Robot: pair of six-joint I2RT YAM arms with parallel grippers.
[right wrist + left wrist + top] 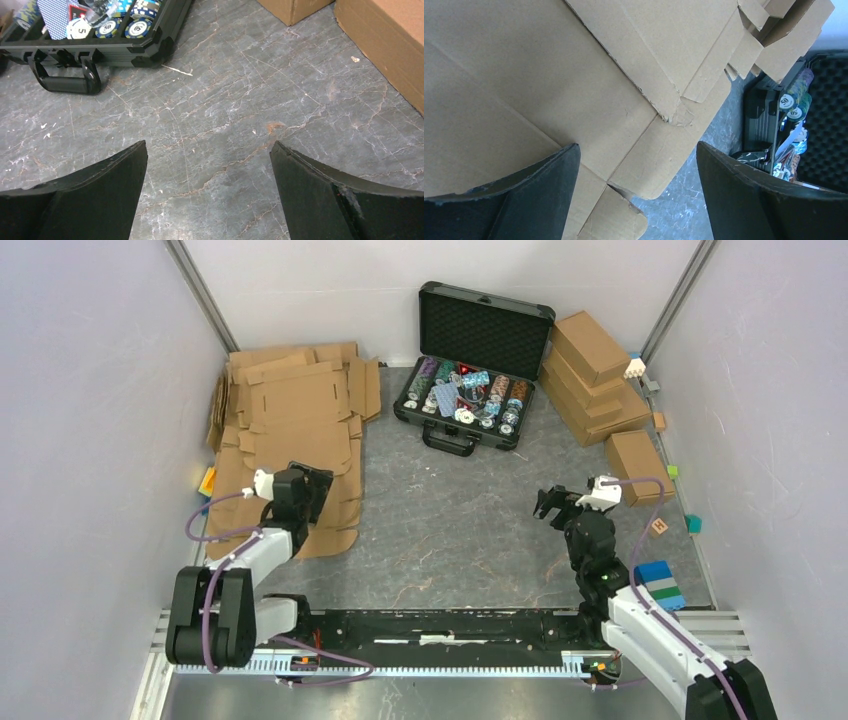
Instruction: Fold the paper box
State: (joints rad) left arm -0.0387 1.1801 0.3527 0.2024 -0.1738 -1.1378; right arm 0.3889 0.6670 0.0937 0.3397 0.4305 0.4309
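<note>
On the grey table (450,530), far-left corner: pile of flat cardboard blanks (290,370), overlapping and unfolded.
Task item: paper box (300,440), the near blank of that pile, lying flat with no flap raised; folding not begun.
Far right: finished boxes (590,370), stacked by the wall.
Far centre: open chip case (470,390).
Left end effector (312,485): jaws spread wide, empty, poised over the blank near a side flap.
Right end effector (548,503): jaws wide, empty, over bare table, well apart from the cardboard.
Step, by judgement: acquiring the blank.
Next move calls for pinching one edge and drawing it to the centre without dragging its neighbours.
</note>
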